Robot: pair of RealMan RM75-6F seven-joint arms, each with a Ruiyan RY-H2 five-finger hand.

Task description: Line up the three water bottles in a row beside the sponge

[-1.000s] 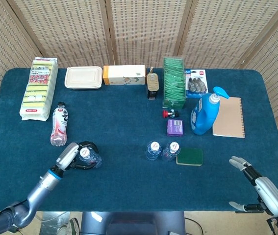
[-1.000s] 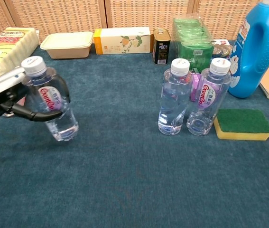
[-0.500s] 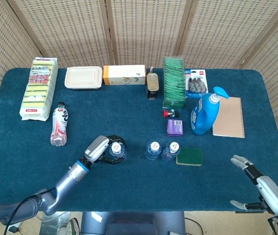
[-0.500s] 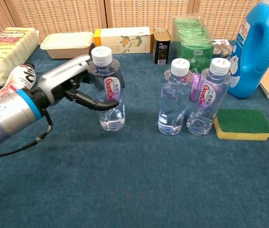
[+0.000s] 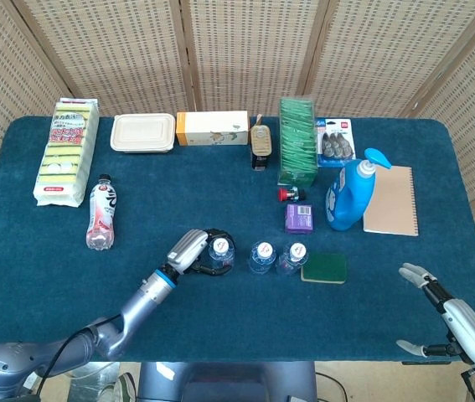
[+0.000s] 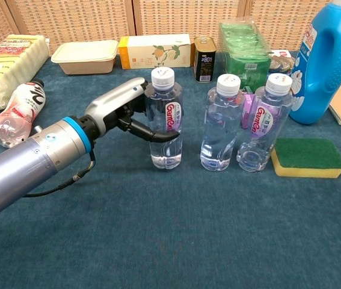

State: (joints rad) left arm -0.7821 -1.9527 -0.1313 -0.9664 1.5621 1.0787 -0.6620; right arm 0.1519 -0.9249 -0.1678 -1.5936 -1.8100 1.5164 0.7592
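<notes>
My left hand (image 6: 129, 111) (image 5: 193, 252) grips a clear water bottle (image 6: 165, 119) (image 5: 221, 252) upright, just left of two more water bottles (image 6: 222, 123) (image 6: 261, 123) (image 5: 261, 257) (image 5: 292, 257) that stand side by side. The green and yellow sponge (image 6: 307, 158) (image 5: 324, 268) lies right of them, touching the nearest one. A small gap separates the held bottle from the row. My right hand (image 5: 448, 311) hovers open off the table's front right corner, seen only in the head view.
A pink-labelled bottle (image 5: 100, 213) lies on its side at the left. A blue detergent jug (image 5: 350, 193), purple box (image 5: 299, 218), notebook (image 5: 390, 200), green packet (image 5: 297, 141), can (image 5: 260, 142), carton (image 5: 213, 128), food container (image 5: 142, 132) and sponge pack (image 5: 68, 151) line the back.
My left hand has carried the bottle rightward across the table, from the front left to just beside the two standing bottles. The right hand barely shifted.
</notes>
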